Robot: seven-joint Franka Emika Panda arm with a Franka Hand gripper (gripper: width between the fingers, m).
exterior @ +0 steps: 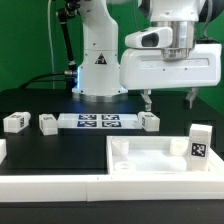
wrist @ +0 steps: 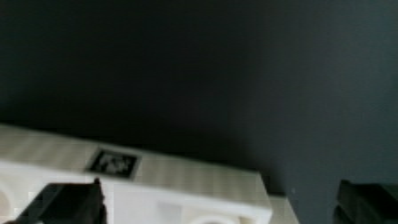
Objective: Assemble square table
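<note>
**Desk:** Where is the tabletop, and what is sitting in it?

**Me:** I have the square panel (exterior: 150,166) lying rim-up at the front of the bench (exterior: 60,145), towards the exterior view's right. It reads like a shallow tray, and the recess I can see is white floor with raised round blocks (exterior: 120,149) moulded in at three of its corners. One leg, the upright leg (exterior: 198,143), stands tag-forward at the panel's near corner on the exterior view's right. I cannot tell whether it is inside the rim or just beside it.

**Desk:** And the other legs?

**Me:** They are loose on the bench, in a row behind the panel. The outer leg (exterior: 14,122) and the second leg (exterior: 47,123) lie to the exterior view's left of the marker board (exterior: 98,122). The third leg (exterior: 149,121) lies just beside the board's other end.

**Desk:** What is the hand doing?

**Me:** The hand (exterior: 170,98) is released, with its fingers spread wide and gripping nothing. It hangs above the bench behind the panel, over the gap between the third leg and the upright leg. On the wrist view I see both fingertips (wrist: 63,205) dark at the frame's edge. Between them is the panel's rim, which carries a black-and-white tag (wrist: 116,160), and the rest of that picture is dark bench.
</note>
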